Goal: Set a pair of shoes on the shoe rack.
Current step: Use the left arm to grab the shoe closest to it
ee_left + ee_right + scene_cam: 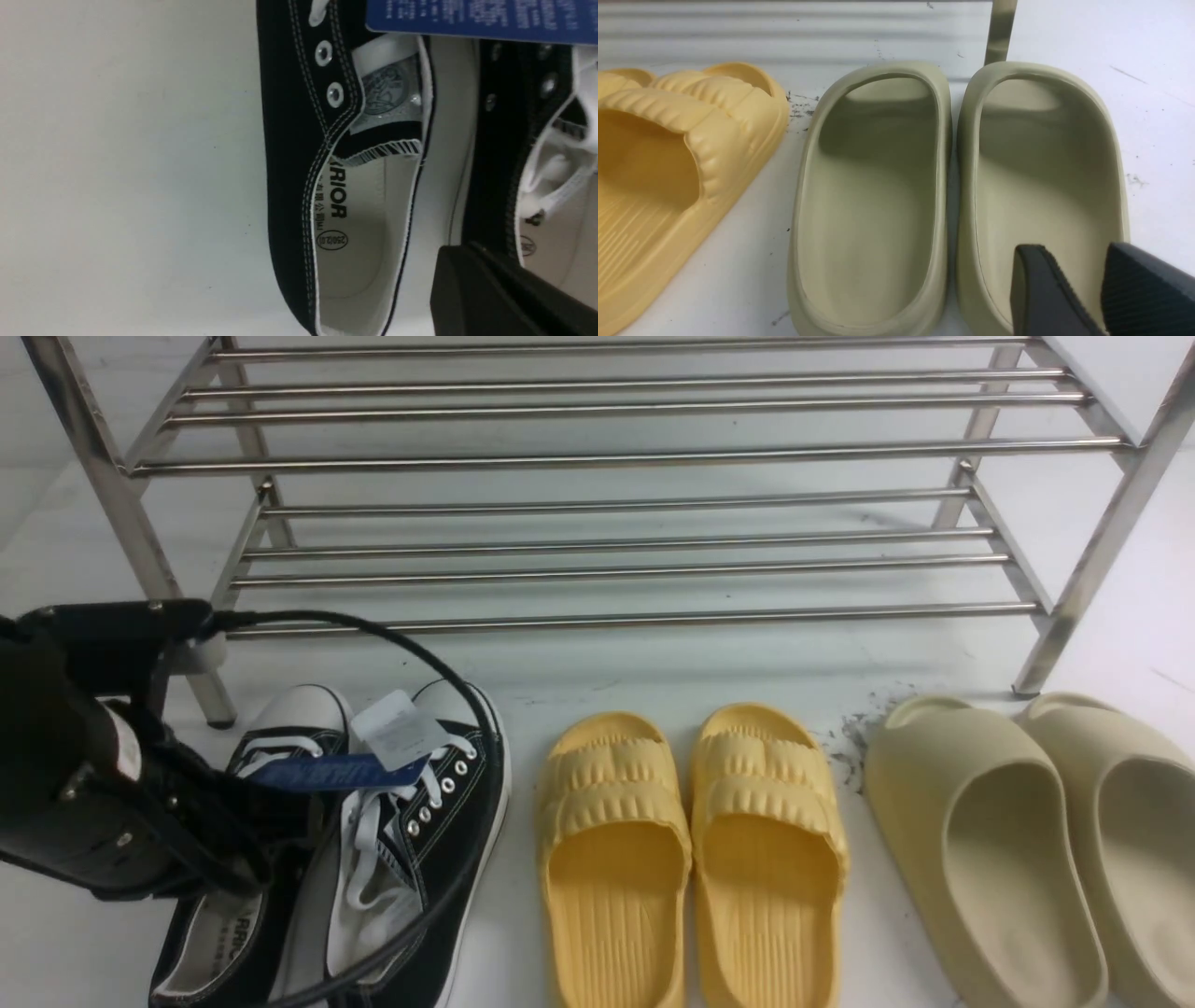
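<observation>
Two black canvas sneakers, one (pixel 439 803) beside the other (pixel 219 943), lie side by side on the white floor at the near left, in front of the steel shoe rack (pixel 635 455). A blue and a white tag (pixel 397 728) lie across their laces. My left gripper (pixel 247 877) is above them. In the left wrist view its black fingers (pixel 472 280) show no gap and hold nothing, above one sneaker (pixel 495 177); the other sneaker (pixel 289 163) lies beside it. My right gripper (pixel 1071 249) is open over a beige slide (pixel 1045 154), out of the front view.
Yellow ribbed slides (pixel 691 840) sit in the middle and larger beige slides (pixel 1018 840) at the right, all in front of the rack's lower shelf (pixel 635 616). A rack leg (pixel 1055 635) stands behind the beige slides. A black cable (pixel 467 709) loops over the sneakers.
</observation>
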Action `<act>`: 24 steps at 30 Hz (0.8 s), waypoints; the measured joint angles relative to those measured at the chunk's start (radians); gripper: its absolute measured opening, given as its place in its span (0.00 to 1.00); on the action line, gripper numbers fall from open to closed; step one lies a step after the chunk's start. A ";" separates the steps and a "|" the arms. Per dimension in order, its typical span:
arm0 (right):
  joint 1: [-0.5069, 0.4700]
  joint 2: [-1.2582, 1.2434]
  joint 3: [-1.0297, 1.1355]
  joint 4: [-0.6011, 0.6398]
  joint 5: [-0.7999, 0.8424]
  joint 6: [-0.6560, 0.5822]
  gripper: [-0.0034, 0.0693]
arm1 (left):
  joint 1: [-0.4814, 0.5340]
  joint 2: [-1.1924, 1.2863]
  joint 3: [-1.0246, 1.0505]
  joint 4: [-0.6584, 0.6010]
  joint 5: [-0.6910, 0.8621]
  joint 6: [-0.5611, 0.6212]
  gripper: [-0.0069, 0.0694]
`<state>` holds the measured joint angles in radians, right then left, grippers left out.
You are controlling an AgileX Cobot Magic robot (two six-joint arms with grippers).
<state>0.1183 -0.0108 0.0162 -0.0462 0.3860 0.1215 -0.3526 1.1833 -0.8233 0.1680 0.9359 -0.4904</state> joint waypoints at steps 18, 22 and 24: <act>0.000 0.000 0.000 0.000 0.000 0.000 0.38 | 0.057 0.230 0.036 -0.017 -0.130 0.028 0.48; 0.000 0.000 0.000 0.000 0.000 0.000 0.38 | 0.094 0.285 0.036 -0.041 -0.164 0.067 0.43; 0.000 0.000 0.000 0.000 0.000 0.000 0.38 | 0.096 0.319 0.036 -0.055 -0.179 0.082 0.41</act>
<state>0.1183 -0.0108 0.0162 -0.0462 0.3860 0.1215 -0.2566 1.5025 -0.7868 0.1134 0.7572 -0.4086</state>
